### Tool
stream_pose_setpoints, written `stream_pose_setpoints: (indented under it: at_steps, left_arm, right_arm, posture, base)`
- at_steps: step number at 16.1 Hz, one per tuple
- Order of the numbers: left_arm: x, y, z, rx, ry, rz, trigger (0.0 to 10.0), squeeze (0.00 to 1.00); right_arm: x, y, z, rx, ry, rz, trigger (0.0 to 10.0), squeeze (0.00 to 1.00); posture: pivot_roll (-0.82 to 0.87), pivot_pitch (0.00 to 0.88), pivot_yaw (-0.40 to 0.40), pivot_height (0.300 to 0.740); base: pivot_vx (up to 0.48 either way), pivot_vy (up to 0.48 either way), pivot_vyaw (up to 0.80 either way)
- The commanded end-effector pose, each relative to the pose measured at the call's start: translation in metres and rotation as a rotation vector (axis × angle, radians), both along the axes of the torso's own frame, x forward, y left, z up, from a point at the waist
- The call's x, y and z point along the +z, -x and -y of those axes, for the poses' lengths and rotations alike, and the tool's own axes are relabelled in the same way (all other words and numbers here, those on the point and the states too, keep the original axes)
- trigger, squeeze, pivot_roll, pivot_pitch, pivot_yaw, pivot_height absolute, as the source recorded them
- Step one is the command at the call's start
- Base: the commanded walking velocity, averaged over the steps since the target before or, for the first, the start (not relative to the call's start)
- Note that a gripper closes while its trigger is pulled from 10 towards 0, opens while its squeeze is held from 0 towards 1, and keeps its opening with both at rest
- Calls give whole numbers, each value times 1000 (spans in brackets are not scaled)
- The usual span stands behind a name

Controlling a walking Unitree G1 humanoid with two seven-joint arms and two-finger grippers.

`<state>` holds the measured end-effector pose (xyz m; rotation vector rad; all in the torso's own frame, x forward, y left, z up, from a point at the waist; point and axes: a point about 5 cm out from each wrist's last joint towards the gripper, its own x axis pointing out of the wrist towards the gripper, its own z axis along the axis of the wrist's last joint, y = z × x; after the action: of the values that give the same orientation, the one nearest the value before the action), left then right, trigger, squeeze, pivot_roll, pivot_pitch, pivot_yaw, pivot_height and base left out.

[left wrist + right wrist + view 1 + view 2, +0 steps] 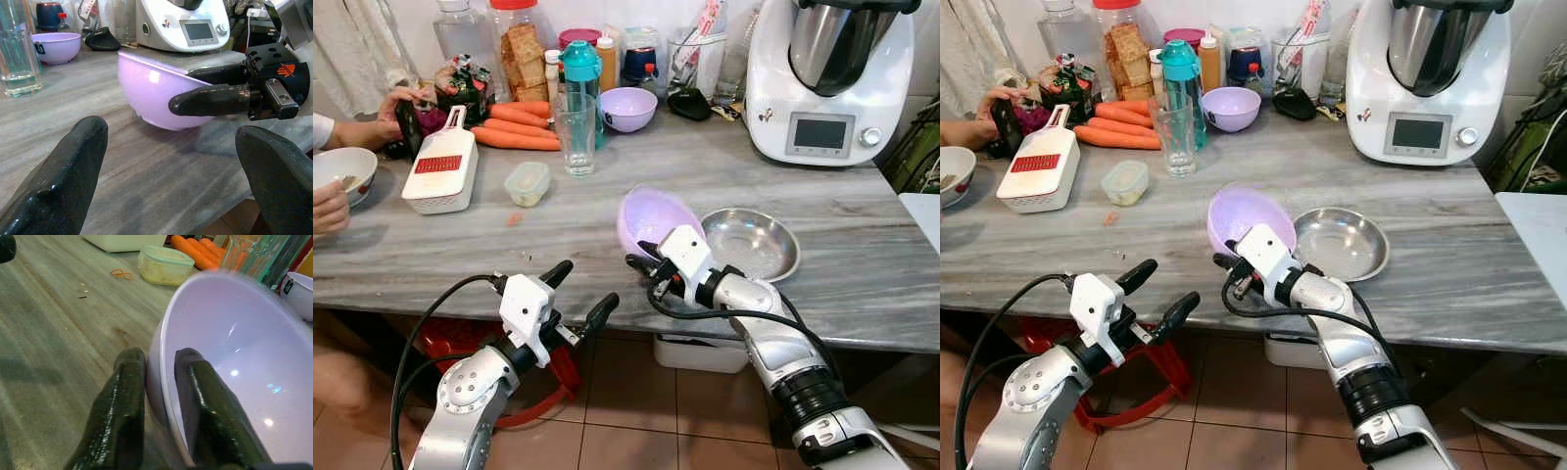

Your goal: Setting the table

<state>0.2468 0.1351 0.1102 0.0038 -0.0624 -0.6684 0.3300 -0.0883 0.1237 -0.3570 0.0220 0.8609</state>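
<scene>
The left tool (579, 291) hovers at the grey marble desk (862, 274) edge, fingers apart, empty. Right of it, the right tool (156, 396) is clamped on the lilac plastic bowl's (651, 217) rim, tilting it beside the steel dish (754, 243), likely for carrying.

Left gripper (171, 176) fingers spread wide over grey marble surface (146, 181). Ahead: right gripper (215, 90) pinching rim of tilted lilac bowl (151, 93). Behind: second lilac bowl (55, 46), glass (17, 54), white kitchen machine (183, 27).
</scene>
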Motion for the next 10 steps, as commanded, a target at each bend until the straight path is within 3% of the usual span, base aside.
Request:
stream_pose_setpoints:
  at_steps: [1,10]
  left_arm:
    - [2,1,1,0,-7,3,10000,0]
    - [3,-2,2,-2,-10,3,10000,0]
  right_arm:
    - [0,0,-1,11,13,5,10000,1000]
    - [-3,-6,3,-71,68,46,10000,1000]
  posture:
    - [-12,53,22,740]
    - [-8,49,30,740]
  base:
    - [0,0,0]
    - [0,0,0]
